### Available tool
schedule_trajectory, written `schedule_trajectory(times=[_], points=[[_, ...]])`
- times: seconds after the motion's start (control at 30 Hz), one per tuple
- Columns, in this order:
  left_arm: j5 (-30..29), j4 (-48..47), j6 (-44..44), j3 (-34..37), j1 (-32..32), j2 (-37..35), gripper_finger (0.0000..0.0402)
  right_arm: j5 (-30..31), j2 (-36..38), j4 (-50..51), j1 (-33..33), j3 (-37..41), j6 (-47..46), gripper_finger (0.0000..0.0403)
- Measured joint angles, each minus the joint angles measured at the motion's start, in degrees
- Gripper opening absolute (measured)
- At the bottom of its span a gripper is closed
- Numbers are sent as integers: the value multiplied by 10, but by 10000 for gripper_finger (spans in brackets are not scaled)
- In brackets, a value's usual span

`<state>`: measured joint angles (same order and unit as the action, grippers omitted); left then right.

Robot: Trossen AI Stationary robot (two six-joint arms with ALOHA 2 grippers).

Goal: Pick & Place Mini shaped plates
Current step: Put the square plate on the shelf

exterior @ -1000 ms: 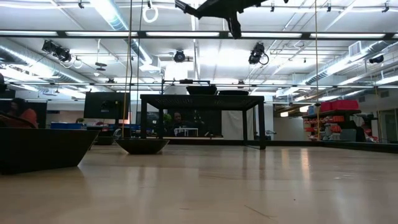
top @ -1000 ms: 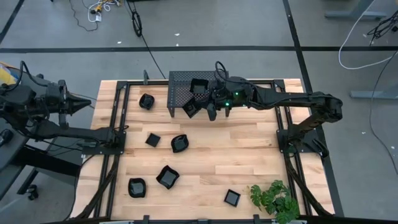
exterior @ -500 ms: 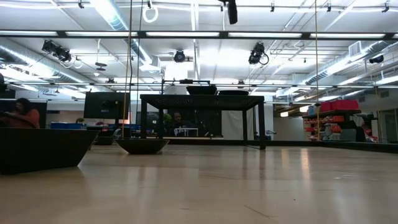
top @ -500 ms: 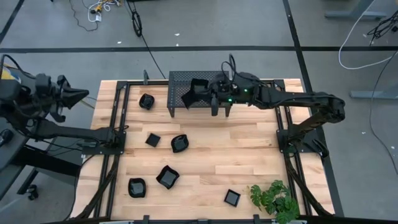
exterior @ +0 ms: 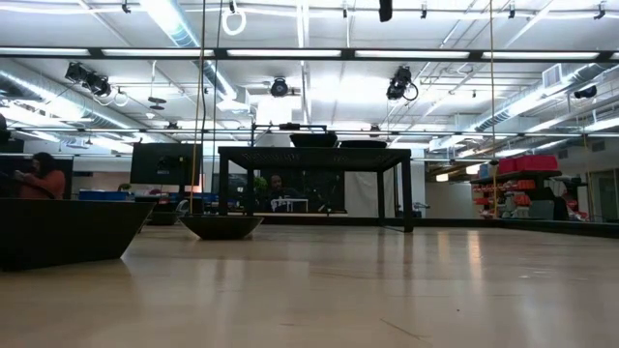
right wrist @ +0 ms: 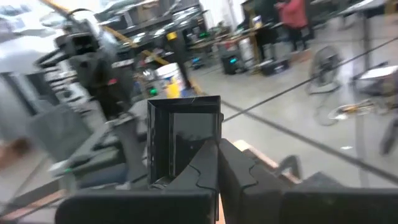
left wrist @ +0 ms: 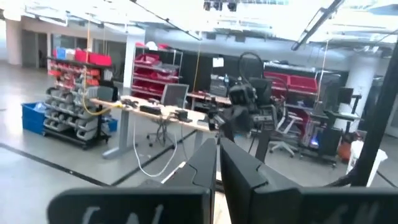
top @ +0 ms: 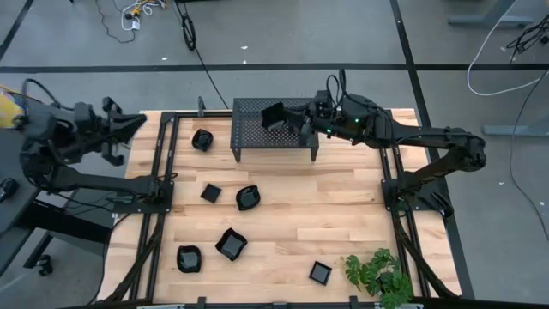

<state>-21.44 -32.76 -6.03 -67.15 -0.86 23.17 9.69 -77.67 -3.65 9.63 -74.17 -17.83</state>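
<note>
High view: straight down over whole bench (top: 343, 206) | Low view: bench-top level, facing room | Wrist views: outward past fingers | Shared: perforated stand (top: 257, 120) (exterior: 309, 155) by far edge.

Glossy black plates (top: 231, 245); pale wood table (top: 343, 215); perforated metal stand (top: 249, 129).

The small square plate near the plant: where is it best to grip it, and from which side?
Probably its raised rim, from straight above: the square plate lies flat and open-side up on the table, so one finger can go inside a straight wall and one outside. Its low walls offer little from the side.
</note>
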Motion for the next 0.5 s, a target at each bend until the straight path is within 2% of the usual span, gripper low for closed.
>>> schedule_trajectory(times=[0.17,0.27,0.37,0.5], points=[[0,28,-12,47,0,37,26,68,0,-3,0,0,34,3],[-9,50,-37,65,0,73,32,79,0,-8,0,0,57,3],[-25,74,-43,74,0,117,59,79,0,-9,0,0,63,3],[-55,120,-53,75,0,175,120,79,0,-7,0,0,65,3]])
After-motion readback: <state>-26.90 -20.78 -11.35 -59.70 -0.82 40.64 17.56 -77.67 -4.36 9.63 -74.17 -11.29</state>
